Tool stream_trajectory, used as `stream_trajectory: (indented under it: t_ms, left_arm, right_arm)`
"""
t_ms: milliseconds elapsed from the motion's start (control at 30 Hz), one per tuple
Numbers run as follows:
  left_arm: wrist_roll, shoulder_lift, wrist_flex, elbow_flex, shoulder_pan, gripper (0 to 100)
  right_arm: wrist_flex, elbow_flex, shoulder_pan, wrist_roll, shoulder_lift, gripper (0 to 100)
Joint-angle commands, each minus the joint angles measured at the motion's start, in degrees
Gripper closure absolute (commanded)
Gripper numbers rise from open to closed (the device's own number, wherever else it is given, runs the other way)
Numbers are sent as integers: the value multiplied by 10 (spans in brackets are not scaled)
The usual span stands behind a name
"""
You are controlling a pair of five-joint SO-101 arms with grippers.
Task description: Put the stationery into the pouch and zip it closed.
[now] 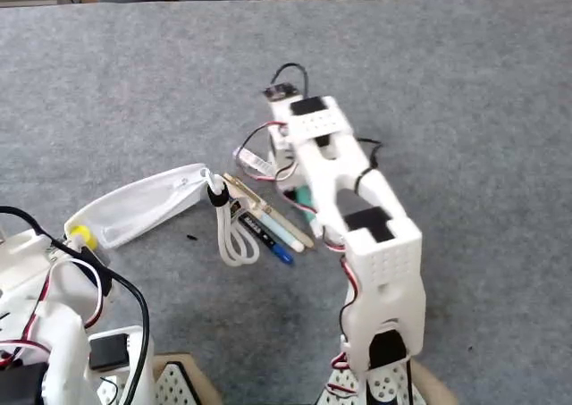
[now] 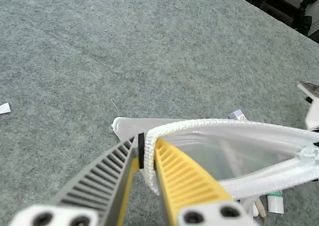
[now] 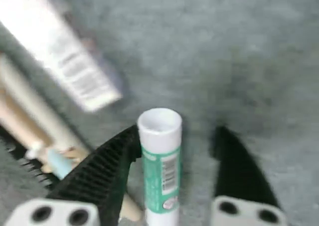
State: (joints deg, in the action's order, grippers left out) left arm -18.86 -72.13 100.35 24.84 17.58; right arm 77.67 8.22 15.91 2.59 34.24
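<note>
— What's the surface?
— A table (image 1: 465, 83) covered in grey, carpet-like cloth. Past its far edge the room is dark, with bits of gear I can't make out.

— Count the things for me.
— One pouch (image 1: 143, 204), pale and see-through, lying left of the middle with its zip (image 2: 224, 123) open. One glue stick (image 3: 160, 166) with a green label and a white cap. One white block (image 3: 65, 51) with a barcode, near the glue stick. Three pens (image 1: 268, 219) that I can count, side by side and slanted, between the pouch's mouth and the glue stick: a beige one, a pale one with a blue tip and a dark one. One loop of white cord (image 1: 237, 244) by the pouch's mouth, just beside the pens. All the stationery is outside the pouch, on the table.

— And the left arm (image 1: 54, 316)?
— Low at the near left corner. The left gripper (image 2: 141, 148) has its grey and yellow fingers pressed together on the pouch's zip edge, at the end away from the pens.

— The right arm (image 1: 375, 235)?
— Stretched forward over the middle, its wrist bent down above the stationery. The right gripper (image 3: 177, 133) is spread, with a black finger on either side of the glue stick. The stick touches one finger and stands apart from the other.
</note>
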Motion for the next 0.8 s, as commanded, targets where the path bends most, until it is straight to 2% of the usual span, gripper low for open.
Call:
stream_trajectory:
  t_ms: [0, 300, 433, 600, 767]
  left_arm:
    - [-4, 5, 9, 24, -5, 971]
    - [-4, 5, 9, 23, -7, 971]
    - [-4, 5, 9, 15, -10, 971]
    - [-4, 5, 9, 17, -11, 971]
    - [-4, 5, 9, 19, -11, 971]
  right_arm:
    - [13, -3, -7, 2, -12, 975]
    - [18, -4, -6, 2, -15, 985]
    - [52, 0, -3, 1, -49, 986]
    - [78, -1, 7, 5, -215, 986]
    - [88, -1, 93, 4, -443, 986]
